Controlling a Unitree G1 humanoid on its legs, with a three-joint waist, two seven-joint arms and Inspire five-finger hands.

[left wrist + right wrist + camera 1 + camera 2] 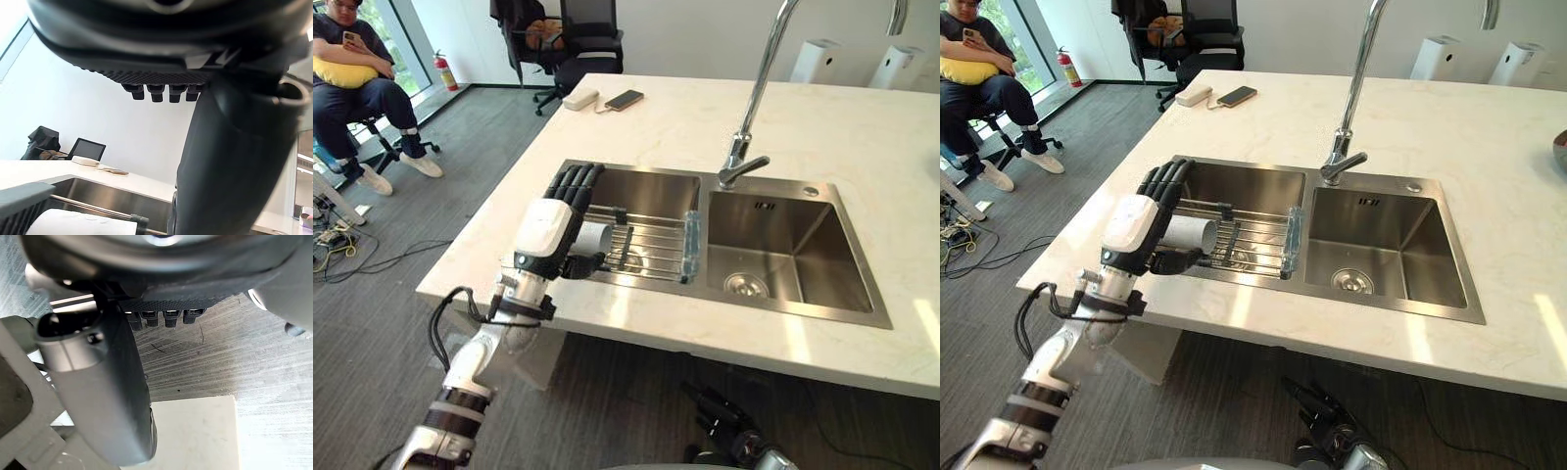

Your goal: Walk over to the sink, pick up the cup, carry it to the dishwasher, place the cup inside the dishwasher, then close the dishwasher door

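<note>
Where the cup (pixel 1193 233) lies, left robot hand (pixel 1131 227) is open — alongside.

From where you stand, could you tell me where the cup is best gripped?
Grip the cup round its side wall, coming from the left: it lies on its side on the rack, mouth seemingly pointing right, so its curved wall faces the open left hand, probably closing over and under it.

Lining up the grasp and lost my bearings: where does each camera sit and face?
Left eye view: head, down at sink; left hand at cup, right hand low.
Right eye view: head, slightly aside, same scene.
Left wrist view: along left hand, across the sink.
Right wrist view: along right hand, down at floor.
Shared: cup, both eyes and left wrist.
</note>
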